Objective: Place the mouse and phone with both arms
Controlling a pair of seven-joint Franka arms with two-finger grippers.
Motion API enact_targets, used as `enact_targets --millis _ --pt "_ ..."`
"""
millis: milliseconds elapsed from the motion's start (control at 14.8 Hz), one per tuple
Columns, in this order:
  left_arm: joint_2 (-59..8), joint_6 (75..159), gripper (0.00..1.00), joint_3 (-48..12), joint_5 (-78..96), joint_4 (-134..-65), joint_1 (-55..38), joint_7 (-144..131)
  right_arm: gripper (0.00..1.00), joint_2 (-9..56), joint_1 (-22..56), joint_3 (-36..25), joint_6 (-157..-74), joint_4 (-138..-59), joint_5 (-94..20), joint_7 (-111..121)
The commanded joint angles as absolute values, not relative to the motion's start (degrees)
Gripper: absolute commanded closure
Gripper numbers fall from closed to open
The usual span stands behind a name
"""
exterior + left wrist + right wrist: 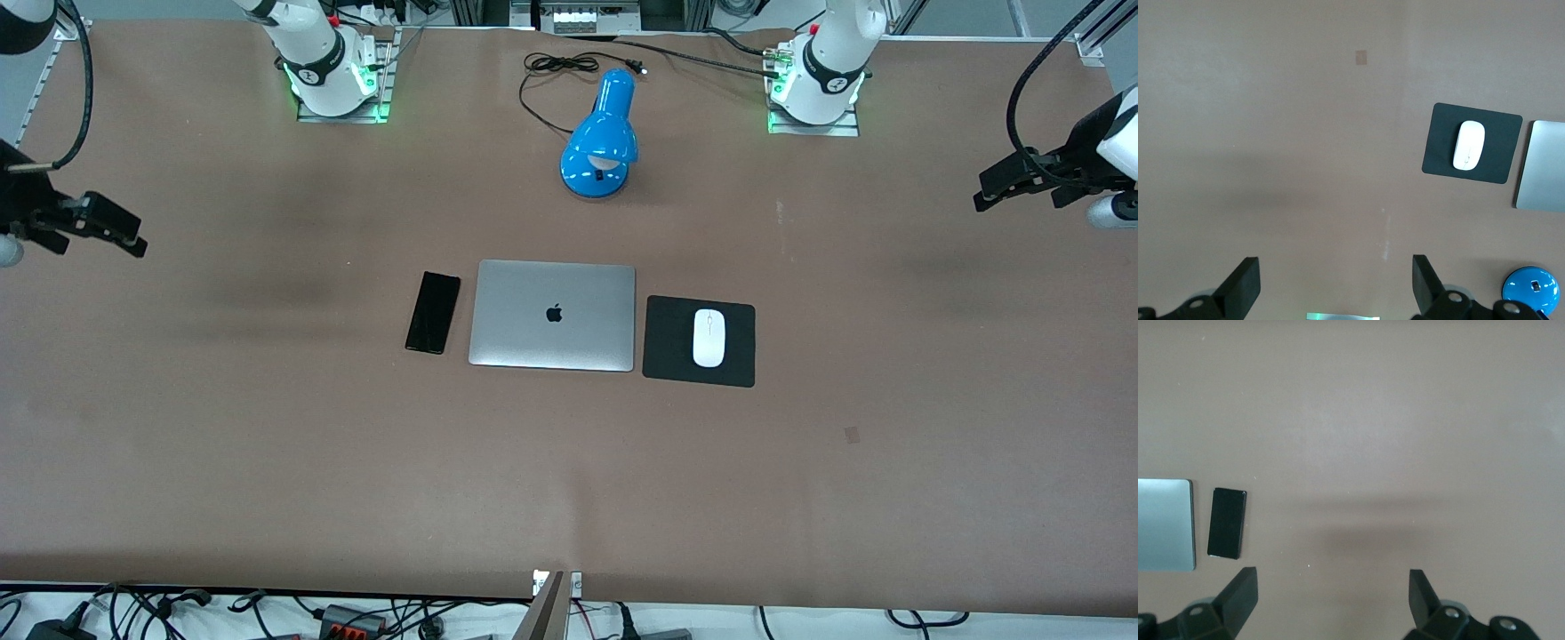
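On the worktop (267, 427), the mouse (709, 338) lies on a pad (667, 342), the phone (433, 312) beside a laptop (552, 315). Left gripper (1335, 283) and right gripper (1331, 597) hang spread, empty, over opposite worktop ends.

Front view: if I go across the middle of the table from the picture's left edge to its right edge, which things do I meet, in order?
right gripper → phone → laptop → mouse pad → mouse, lying on that pad → left gripper

Brown table (267, 462) carries phone (433, 312), closed laptop (552, 316), black pad (669, 342) w/ mouse (709, 338), blue lamp (600, 138).
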State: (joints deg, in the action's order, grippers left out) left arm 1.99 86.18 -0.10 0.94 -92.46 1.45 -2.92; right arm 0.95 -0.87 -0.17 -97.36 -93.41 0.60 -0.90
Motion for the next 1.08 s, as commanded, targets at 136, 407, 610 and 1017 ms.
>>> enact_targets --millis 136,407,610,1017 --pt "1.14 84.55 0.0 -0.18 1.76 -90.44 1.76 -2.37 0.0 -1.76 -1.93 0.26 -97.65 -96.77 0.88 0.26" --pt "1.14 84.55 0.0 -0.09 1.76 -90.44 1.76 -2.37 0.0 -1.93 -2.02 0.26 -96.68 -96.77 0.88 0.35" --pt "1.14 84.55 0.0 0.17 1.76 -90.44 1.76 -2.29 0.0 -2.02 -1.93 0.35 -96.5 -96.77 0.7 0.35" --pt "1.14 84.55 0.0 0.26 1.76 -90.53 1.85 -2.37 0.0 -2.55 -1.93 0.26 -96.77 -97.12 0.7 0.26"
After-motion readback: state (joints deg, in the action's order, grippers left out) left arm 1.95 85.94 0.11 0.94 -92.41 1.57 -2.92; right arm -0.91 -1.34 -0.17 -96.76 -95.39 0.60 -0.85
